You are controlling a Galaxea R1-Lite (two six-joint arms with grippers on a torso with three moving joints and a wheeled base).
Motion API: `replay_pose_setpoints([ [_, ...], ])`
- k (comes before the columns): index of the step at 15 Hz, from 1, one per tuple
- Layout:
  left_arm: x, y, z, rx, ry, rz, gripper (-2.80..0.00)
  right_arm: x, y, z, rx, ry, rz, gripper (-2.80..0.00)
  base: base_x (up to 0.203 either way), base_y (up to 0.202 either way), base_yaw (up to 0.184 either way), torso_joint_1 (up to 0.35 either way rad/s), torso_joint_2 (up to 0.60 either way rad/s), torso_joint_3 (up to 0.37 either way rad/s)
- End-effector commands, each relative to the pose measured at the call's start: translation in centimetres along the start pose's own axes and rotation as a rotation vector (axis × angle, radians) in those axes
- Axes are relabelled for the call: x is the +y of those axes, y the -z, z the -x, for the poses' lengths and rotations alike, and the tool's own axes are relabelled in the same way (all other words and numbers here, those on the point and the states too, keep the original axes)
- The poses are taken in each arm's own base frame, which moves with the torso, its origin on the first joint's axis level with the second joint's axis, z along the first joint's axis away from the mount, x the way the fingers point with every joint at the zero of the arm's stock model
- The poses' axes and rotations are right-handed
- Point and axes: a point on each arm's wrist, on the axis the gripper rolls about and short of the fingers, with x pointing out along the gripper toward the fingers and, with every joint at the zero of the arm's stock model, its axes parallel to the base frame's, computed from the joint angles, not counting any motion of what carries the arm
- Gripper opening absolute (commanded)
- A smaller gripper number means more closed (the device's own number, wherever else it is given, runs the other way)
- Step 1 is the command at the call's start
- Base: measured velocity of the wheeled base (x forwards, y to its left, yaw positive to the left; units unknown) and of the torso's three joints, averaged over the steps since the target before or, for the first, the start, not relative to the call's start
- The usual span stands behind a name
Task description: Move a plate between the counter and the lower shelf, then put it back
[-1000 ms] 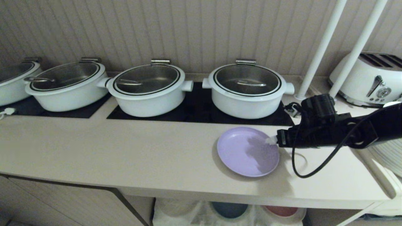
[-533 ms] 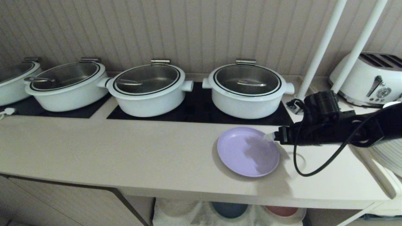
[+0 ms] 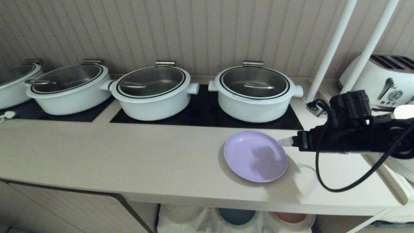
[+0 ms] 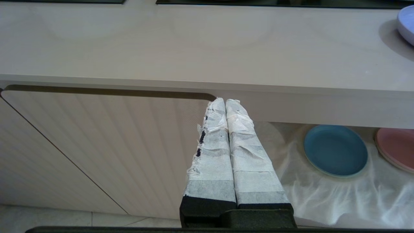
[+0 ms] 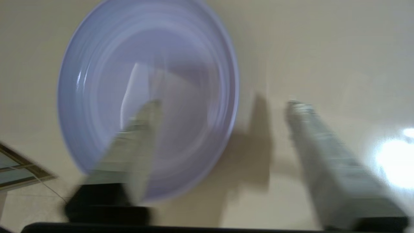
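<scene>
One plate point(image 3: 255, 156) on counter point(image 3: 129, 155) — right tool point(image 5: 223, 103) agape.

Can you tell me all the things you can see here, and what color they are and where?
plate: one, lavender, on the counter, front right
pots: four, white with glass lids, along the back on black cooktop panels
toaster: one, white, far right
poles: two, white, right rear
stacked plates: white, right edge
blue plate: one, on the lower shelf with its white cloth
pink plate: beside the blue plate
left gripper: shut, low before the cabinet
right gripper: open, above the lavender plate's right edge
</scene>
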Motion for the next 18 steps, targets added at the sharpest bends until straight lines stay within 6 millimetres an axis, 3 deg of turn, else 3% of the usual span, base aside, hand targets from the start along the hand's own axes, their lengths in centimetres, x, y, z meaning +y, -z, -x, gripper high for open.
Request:
replay_pose_setpoints([
  [1, 0.0, 0.0, 0.0, 0.000, 0.000, 0.000, -2.80, 0.5, 0.3, 1.9, -0.028, -0.007, 0.006, -2.80, 0.000, 0.000, 0.000, 0.000, 0.00, 0.000],
  [8, 0.0, 0.0, 0.0, 0.000, 0.000, 0.000, -2.80, 1.2, 2.8, 7.0, -0.079, 0.027, 0.016, -2.80, 0.000, 0.000, 0.000, 0.000, 0.00, 0.000],
  [12, 0.0, 0.0, 0.0, 0.000, 0.000, 0.000, -2.80, 1.9, 4.2, 11.1, -0.176, 0.073, 0.064, -2.80, 0.000, 0.000, 0.000, 0.000, 0.00, 0.000],
  [15, 0.0, 0.0, 0.0, 0.000, 0.000, 0.000, -2.80, 2.2, 6.9, 14.8, -0.259, 0.111, 0.120, -2.80, 0.000, 0.000, 0.000, 0.000, 0.00, 0.000],
  [18, 0.0, 0.0, 0.0, 0.000, 0.000, 0.000, -2.80, 1.6, 11.6, 17.2, -0.346, 0.156, 0.154, -2.80, 0.000, 0.000, 0.000, 0.000, 0.00, 0.000],
])
